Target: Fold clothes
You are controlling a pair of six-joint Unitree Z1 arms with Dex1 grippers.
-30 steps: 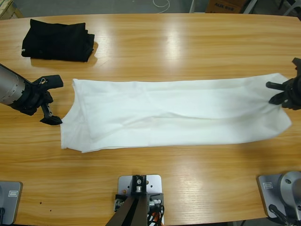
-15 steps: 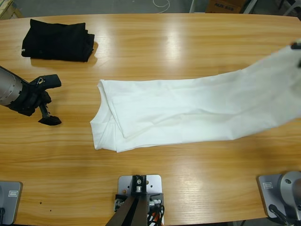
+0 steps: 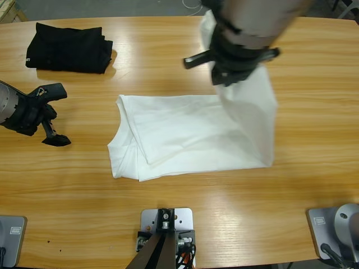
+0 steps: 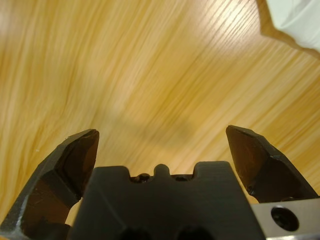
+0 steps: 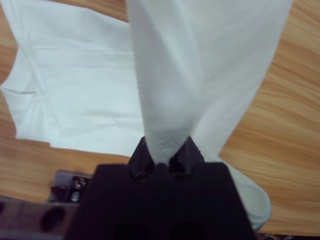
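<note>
T-shirt (image 3: 190, 134) on table (image 3: 168, 213)

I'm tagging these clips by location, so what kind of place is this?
Probably a robotics lab or workshop: a long wooden table with rig-mounted arms, the right gripper lifting a white T-shirt, and cardboard boxes behind.

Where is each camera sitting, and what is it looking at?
High view: fixed above the table, looking down; both arms show.
Left wrist view: on the left arm, looking along its open left gripper at bare wood and a white T-shirt corner.
Right wrist view: on the right arm; the right gripper clamps lifted cloth.
Shared: all three show the T-shirt.
</note>
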